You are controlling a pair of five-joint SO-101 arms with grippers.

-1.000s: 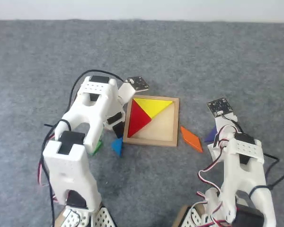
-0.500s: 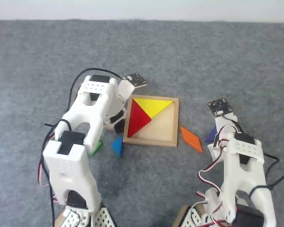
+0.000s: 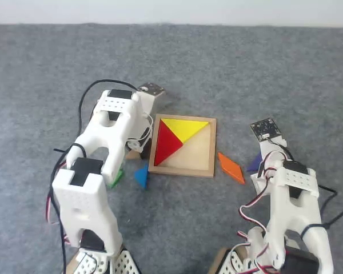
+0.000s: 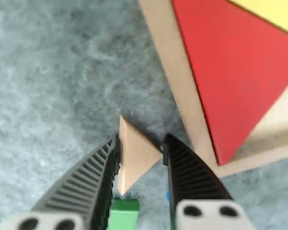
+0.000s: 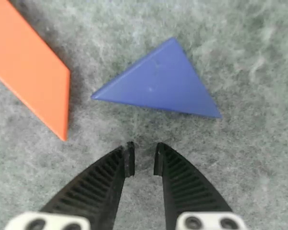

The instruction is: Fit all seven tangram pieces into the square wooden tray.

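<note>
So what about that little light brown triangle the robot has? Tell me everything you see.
The light brown triangle is a small flat piece that looks like plain, unpainted wood. It sits between the two black fingers of the left gripper, which press on its sides. It is just outside the wooden tray, near its rim, over grey carpet, with a green piece close by.
</note>
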